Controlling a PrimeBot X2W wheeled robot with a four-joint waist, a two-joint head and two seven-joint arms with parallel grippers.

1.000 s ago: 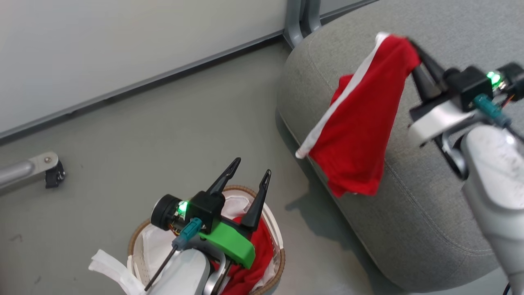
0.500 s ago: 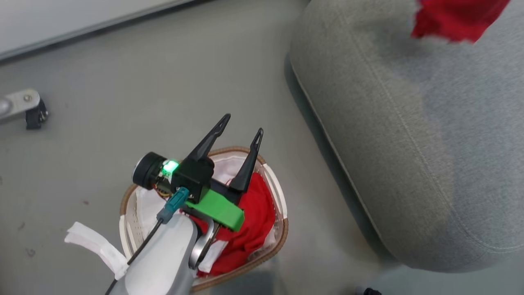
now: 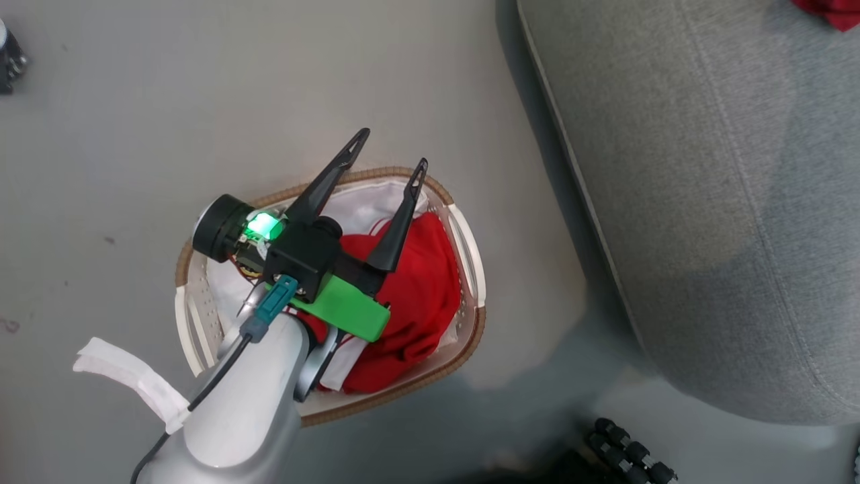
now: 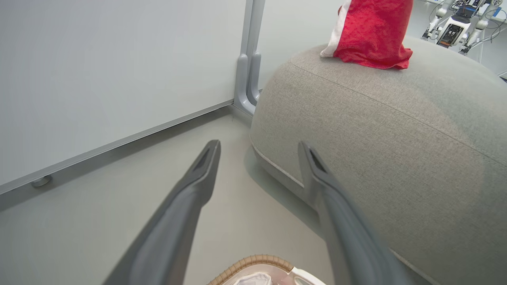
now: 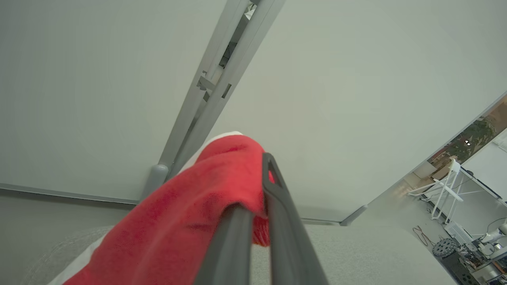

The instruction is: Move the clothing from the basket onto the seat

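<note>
Right gripper (image 5: 261,178) first: its 2 dark fingers are clamped together on the first red garment (image 5: 190,221), pinching a fold near the tips. The cloth drapes over the left finger and falls away toward the lower left of the right wrist view, showing a white edge. Below it lies the grey seat (image 5: 356,253).

From the left wrist view, that garment (image 4: 372,35) hangs down and its lower hem meets the top of the seat (image 4: 396,138), near the rounded edge closest to the wall panel (image 4: 99,79) and the grey post (image 4: 247,59). In the head view, just a red scrap (image 3: 833,10) shows at the seat's (image 3: 705,202) far right corner.

Over to the left gripper (image 3: 392,146): fingers spread wide, nothing between them. It hovers above the basket (image 3: 470,249), tips out past the far rim. Its own camera shows the splayed fingers (image 4: 259,143) aimed at the floor and the seat's side, with the brown woven rim (image 4: 253,261) just below.

Inside the basket, the second red garment (image 3: 416,289) lies bunched against the right side, on the white liner (image 3: 363,202), white trim showing at its near edge. The basket stands on the grey floor (image 3: 134,134), near the seat but not touching it.
</note>
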